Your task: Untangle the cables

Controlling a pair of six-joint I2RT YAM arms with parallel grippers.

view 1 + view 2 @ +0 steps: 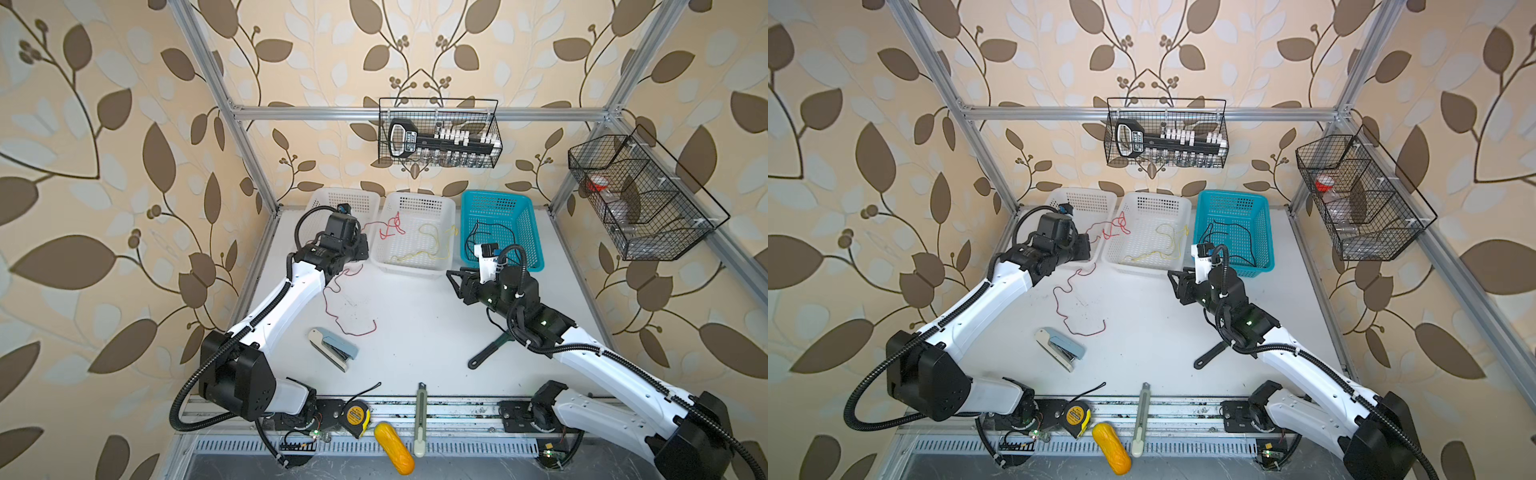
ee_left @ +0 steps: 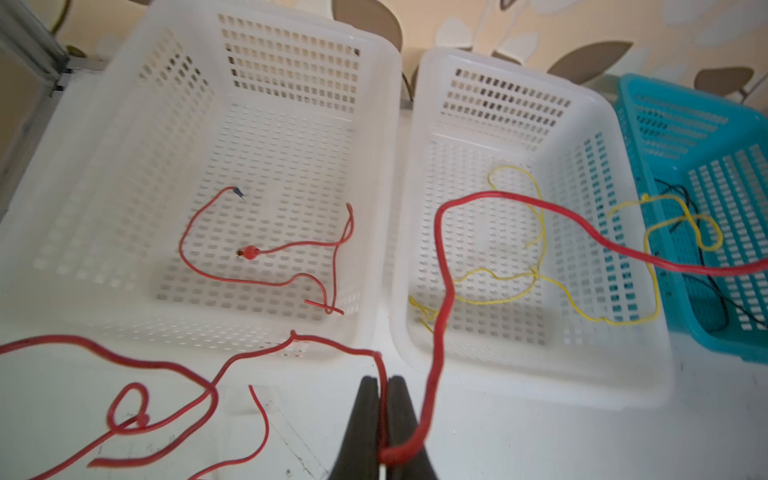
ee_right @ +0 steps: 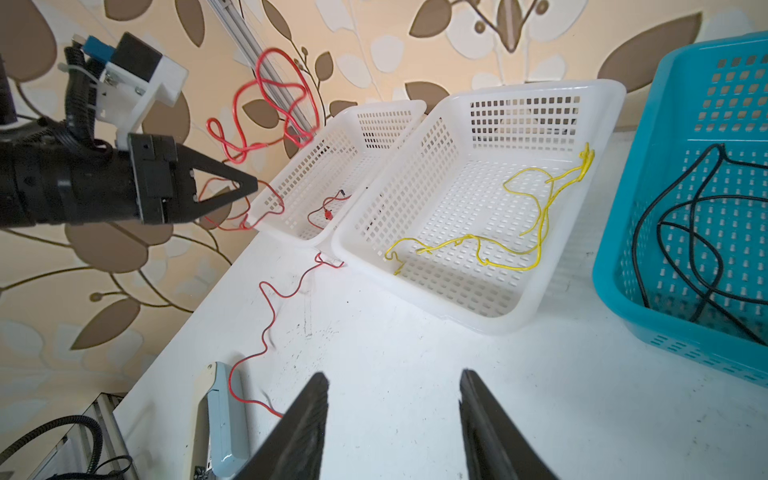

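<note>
Left gripper clamping red cable, holding loop over mid basket left edge; tail trailing over table. Right gripper gaping, empty, hovering off its front right corner. Yellow cable lying inside, black cable binned to its right, second red binned to its left. Held red cable and another on table looking unbinned.

Two arms alike, left arm and right arm: long links clad in glossy white shells, joints and shoulders in matt black blocks. Black corrugated hose along each, tied down with white ties. Small green lights near the right wrist. White bracket with a black camera and blue plug. Fingers black, flat, tapering to points, with small screws in the block behind.
</note>
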